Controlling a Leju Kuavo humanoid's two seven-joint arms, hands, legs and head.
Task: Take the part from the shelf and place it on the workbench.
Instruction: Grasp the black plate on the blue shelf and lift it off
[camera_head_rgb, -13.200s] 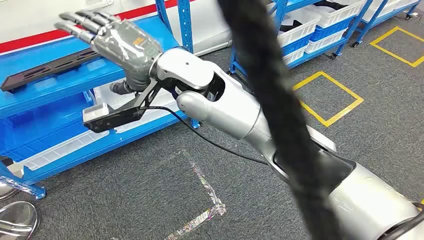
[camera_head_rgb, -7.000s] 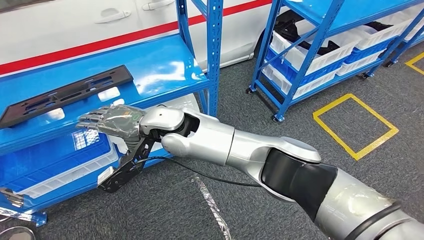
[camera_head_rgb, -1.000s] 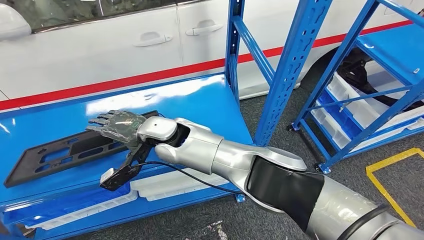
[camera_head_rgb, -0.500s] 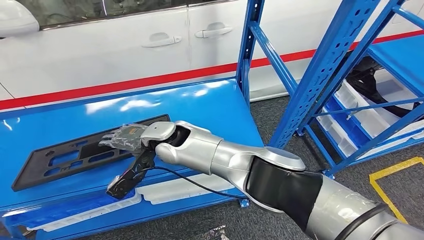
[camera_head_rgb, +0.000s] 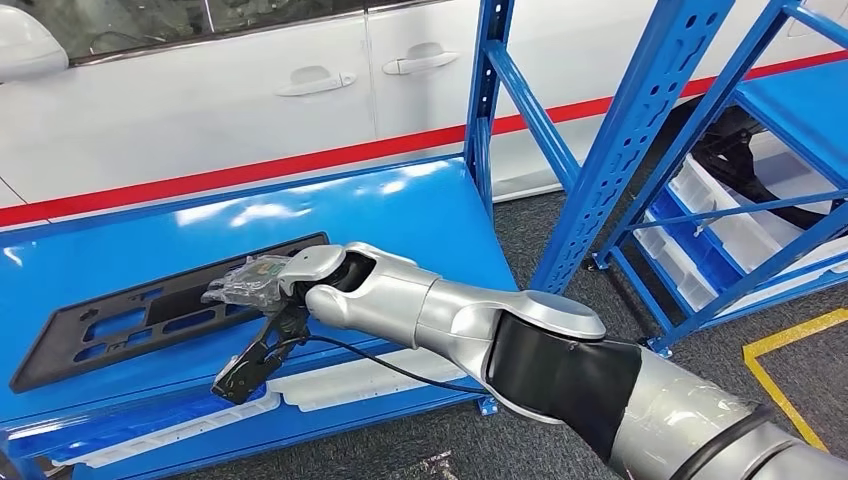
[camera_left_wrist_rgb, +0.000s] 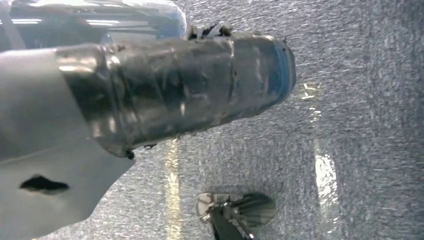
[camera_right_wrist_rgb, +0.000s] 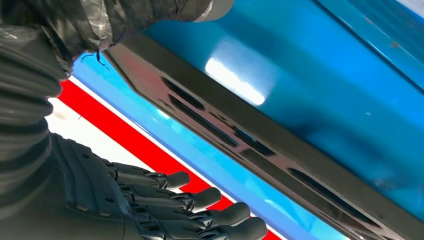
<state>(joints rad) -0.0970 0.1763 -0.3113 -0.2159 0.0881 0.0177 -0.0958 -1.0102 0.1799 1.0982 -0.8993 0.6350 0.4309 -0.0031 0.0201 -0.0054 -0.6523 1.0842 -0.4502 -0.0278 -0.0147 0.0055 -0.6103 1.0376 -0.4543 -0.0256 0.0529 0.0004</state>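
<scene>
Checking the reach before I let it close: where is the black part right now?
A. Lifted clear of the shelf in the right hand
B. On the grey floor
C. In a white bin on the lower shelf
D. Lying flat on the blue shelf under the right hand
D. The head view shows the black part lying flat on the blue shelf, with the right hand over its near end.

No text, label, brand, number or sign can be read on anything in these views.
</scene>
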